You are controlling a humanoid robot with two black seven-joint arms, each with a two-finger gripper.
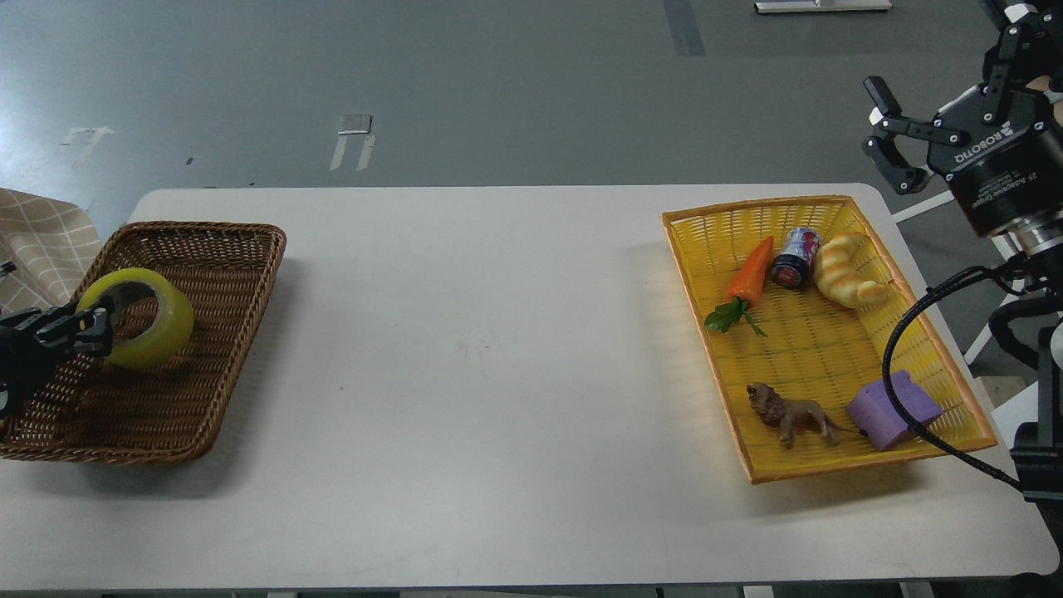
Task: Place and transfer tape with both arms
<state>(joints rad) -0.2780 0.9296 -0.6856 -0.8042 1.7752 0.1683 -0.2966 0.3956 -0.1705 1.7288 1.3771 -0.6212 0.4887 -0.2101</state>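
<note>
While the tape (139, 317) sits tilted over the brown wicker basket (241, 249) at the table's left end, the left gripper (91, 330) meets it at the roll's left edge; one finger seems to reach into the core opening, the grasp being on the roll's wall; whether the roll rests on the basket floor or hangs lifted cannot be told.

Item, tape: translucent yellow roll, pale core; core axis pointing up and toward the left, open face turned to the gripper.

Item, right gripper (887, 137): raised beyond the table's far right corner, fingers spread, holding nothing; well apart from the tape, the whole table (498, 332) between them.

Item, yellow basket (830, 203), right end: carrot, can, croissant toy, lion figure, purple block; none touched.

Judgement: the left arm is by far the nearer and has the roll; what remains is letting it go in the brown basket, with no handover to the right fingers.
</note>
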